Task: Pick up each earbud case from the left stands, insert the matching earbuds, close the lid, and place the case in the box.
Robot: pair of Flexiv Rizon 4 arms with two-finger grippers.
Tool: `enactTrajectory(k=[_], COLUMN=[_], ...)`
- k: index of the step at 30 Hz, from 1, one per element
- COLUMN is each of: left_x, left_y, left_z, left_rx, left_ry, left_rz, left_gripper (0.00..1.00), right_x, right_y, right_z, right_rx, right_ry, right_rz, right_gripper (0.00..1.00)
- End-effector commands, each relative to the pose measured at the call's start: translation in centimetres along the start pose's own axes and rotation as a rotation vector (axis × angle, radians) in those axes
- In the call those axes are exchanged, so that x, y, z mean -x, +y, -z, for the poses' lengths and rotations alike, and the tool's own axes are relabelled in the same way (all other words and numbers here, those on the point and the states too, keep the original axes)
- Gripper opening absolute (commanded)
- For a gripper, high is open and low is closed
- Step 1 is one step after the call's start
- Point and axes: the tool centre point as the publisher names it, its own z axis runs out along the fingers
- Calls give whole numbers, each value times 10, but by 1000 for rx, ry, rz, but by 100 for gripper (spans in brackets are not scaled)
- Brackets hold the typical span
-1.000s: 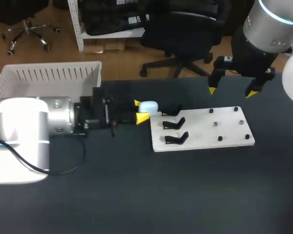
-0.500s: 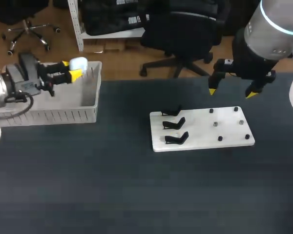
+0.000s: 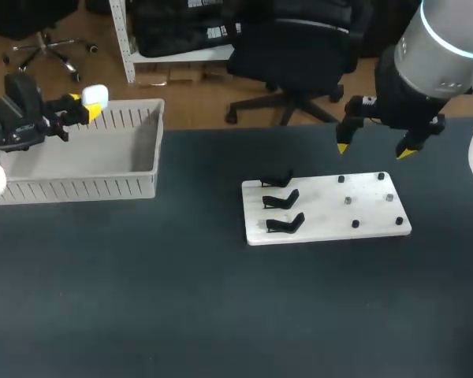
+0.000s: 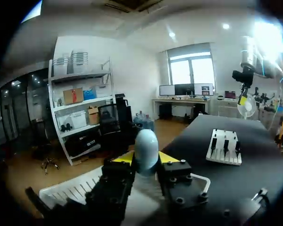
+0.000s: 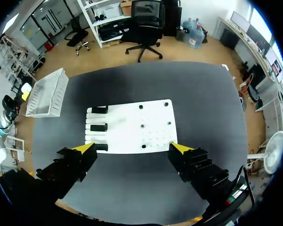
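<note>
**Case clamped in left hand at the box's far wall**

The left hand [image 3: 83, 109] was closed on the pale blue case [image 3: 95, 95]. In its own wrist view both yellow tips pressed the case [image 4: 146, 149] from either side. The case stood up past the fingers [image 4: 123, 158] as one smooth, rounded shape. From above, hand and case sat over the far wall of the white box [image 3: 142, 169], near that wall's middle. How high they were above the rim could not be told. Under the hand the slatted side of the box [image 4: 68, 194] showed just below the fingers.

The right hand [image 3: 374, 150] was spread wide with nothing between its tips, above the far edge of the white board [image 3: 323, 213] and well apart from the case. In its wrist view the board [image 5: 127, 125] lay ahead of the open tips. Three black stands [image 3: 282, 199] lined the board's left side and small dark pegs [image 3: 355, 224] dotted its right. Box and board both rested on the dark worktop [image 3: 221, 299], the box at the far left.
</note>
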Motion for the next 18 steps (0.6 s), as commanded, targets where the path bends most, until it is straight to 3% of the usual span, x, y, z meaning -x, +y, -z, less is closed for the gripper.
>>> enactTrajectory(k=[1, 2, 3, 10, 14, 18], left_x=[3, 3, 4, 13, 26, 26], left_y=[5, 5, 6, -3, -16, -16], left_z=[-10, -9, -7, 9, 17, 17], left_rx=[27, 28, 27, 15, -19, -19], left_ry=[21, 26, 26, -3, -30, -30], left_rz=[-10, -17, -19, -42, -62, -62], left_gripper=[45, 89, 100, 100, 100, 100], right_x=[-3, -3, -3, -3, -3, -3], right_y=[-1, -1, -1, -1, -1, -1], right_z=[1, 1, 1, 1, 1, 1], right_rx=[-1, -1, -1, -1, -1, -1], right_ry=[-8, -8, -8, -8, -8, -8], right_rz=[-2, -2, -2, -2, -2, -2], right_gripper=[100, 100, 100, 100, 100, 100])
